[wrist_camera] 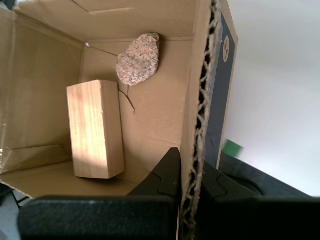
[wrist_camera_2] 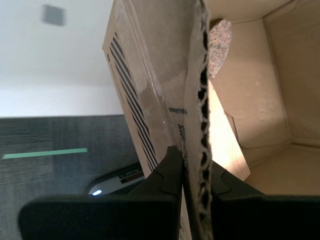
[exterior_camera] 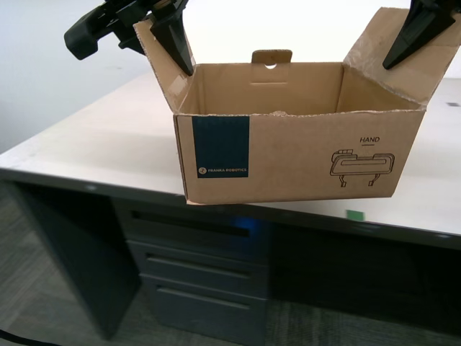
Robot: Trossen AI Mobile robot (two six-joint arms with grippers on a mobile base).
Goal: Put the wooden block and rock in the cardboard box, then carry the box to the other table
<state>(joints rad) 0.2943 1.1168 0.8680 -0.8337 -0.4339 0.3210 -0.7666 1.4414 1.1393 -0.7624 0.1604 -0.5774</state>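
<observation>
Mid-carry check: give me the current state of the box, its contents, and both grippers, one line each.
cardboard box: flaps open, held up by both grippers, over the table edge.
wooden block: inside the box.
rock: inside the box, beside the block.
my first gripper: shut on a box wall.
my second gripper: shut on a box wall.

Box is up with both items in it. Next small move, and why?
Probably carry it forward and lower it onto the table. The cardboard box overhangs the table's near edge, my first gripper and second gripper each pinch a wall, and the wooden block and rock are inside.
</observation>
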